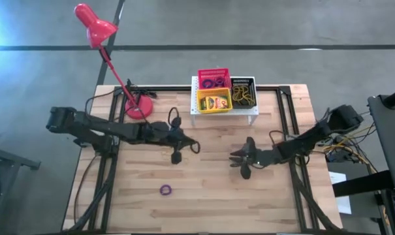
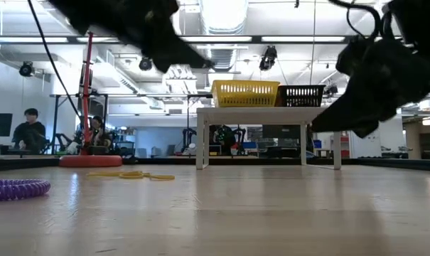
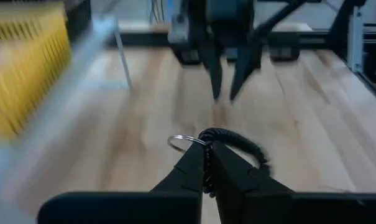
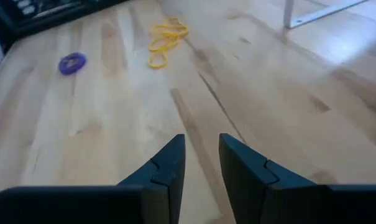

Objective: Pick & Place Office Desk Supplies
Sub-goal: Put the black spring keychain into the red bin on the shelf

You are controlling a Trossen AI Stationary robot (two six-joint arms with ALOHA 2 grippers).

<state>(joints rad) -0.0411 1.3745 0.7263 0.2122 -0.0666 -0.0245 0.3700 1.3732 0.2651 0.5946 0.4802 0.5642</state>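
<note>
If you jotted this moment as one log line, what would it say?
left gripper: shut on black coil loop, above table | right gripper: empty, jaws apart | purple loop: on table

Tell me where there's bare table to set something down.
Bare wood lies along the near edge, either side of the purple loop, and between the left gripper and right gripper. It is crowded at the back: white shelf with baskets, lamp base.

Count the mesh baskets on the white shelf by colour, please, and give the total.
Yellow basket: 1
Pink-red basket: 1
Black basket: 1
Total: 3
</note>
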